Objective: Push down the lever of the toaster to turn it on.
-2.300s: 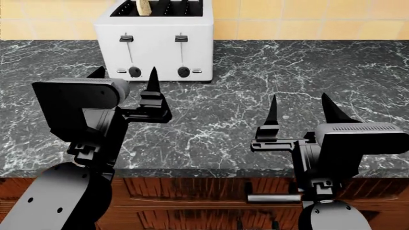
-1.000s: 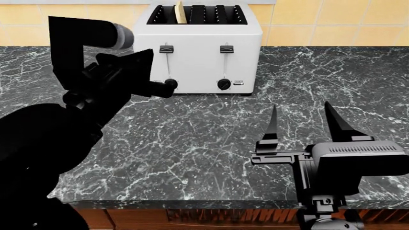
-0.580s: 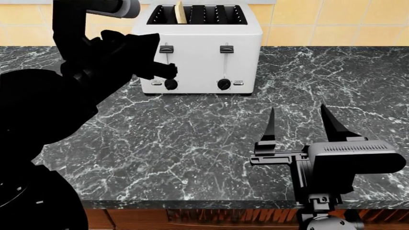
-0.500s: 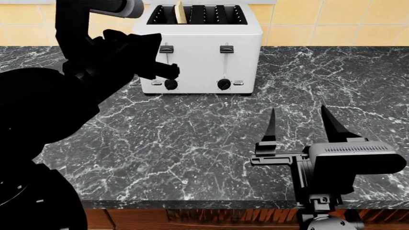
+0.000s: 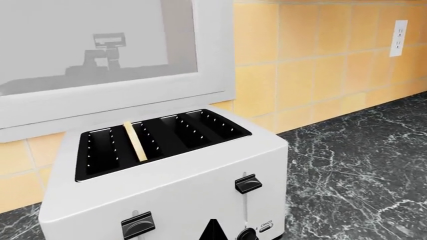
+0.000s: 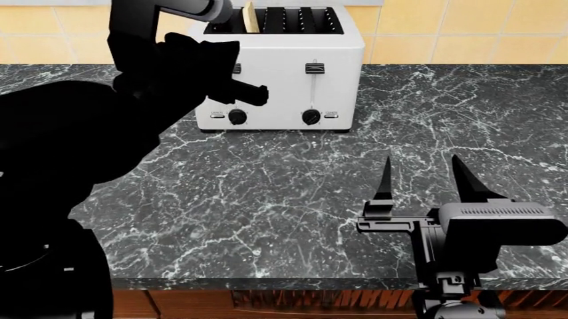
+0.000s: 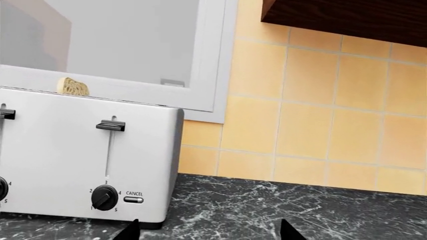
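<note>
Toaster (image 6: pixel 284 73) at 12 o'clock on the marble desk (image 6: pixel 293 193), bread slice (image 6: pixel 250 14) in its second slot from the left. Lever (image 5: pixel 138 225) sits at the top of its track in the left wrist view; the head view hides it behind the arm. Left pincer (image 6: pixel 253 94) has risen and moved right since half a second ago, now across the left track just below the tab; open or closed, cannot tell. Not yet above the lever, so likely no press yet. Right pincer (image 6: pixel 424 178) idle at 5 o'clock, fingers spread.
</note>
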You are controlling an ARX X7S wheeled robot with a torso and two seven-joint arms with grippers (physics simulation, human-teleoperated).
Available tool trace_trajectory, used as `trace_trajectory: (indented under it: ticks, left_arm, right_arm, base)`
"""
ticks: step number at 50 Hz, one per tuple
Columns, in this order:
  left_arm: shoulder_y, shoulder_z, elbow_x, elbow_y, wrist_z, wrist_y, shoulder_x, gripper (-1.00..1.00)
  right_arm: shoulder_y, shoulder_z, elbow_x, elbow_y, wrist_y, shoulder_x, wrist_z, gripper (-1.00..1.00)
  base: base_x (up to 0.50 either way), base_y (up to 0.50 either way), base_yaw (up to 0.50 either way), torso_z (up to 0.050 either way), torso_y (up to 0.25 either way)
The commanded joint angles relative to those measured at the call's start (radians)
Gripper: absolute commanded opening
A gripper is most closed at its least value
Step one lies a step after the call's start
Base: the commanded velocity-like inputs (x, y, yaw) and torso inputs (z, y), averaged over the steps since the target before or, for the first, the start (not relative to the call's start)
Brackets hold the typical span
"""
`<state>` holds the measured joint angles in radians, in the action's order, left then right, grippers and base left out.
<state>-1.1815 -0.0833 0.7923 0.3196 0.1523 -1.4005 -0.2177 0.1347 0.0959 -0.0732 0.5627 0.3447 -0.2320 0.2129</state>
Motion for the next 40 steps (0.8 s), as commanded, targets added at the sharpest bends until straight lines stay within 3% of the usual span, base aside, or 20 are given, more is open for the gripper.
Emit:
trace_trajectory:
  ticks: [1,19,40]
  left_arm:
    - [0.006,-0.066,-0.054,-0.057,-0.005,0.096,-0.016,-1.00]
    - [0.039,-0.111,-0.104,-0.061,0.019,0.157,-0.045,-1.00]
    - [0.028,-0.198,-0.205,-0.204,-0.002,0.308,-0.048,-1.00]
  right_arm:
    - [-0.002,-0.005,-0.017,-0.038,-0.027,-0.004,0.001,1.00]
    - [-0.012,-0.004,-0.032,-0.070,-0.054,-0.013,0.005,1.00]
    - [-0.001,-0.007,-0.049,-0.149,-0.098,-0.018,0.007,1.00]
  base:
    - [0.00,0.00,0.00,0.000,0.000]
    - [0.00,0.00,0.00,0.000,0.000]
    - [0.00,0.00,0.00,0.000,0.000]
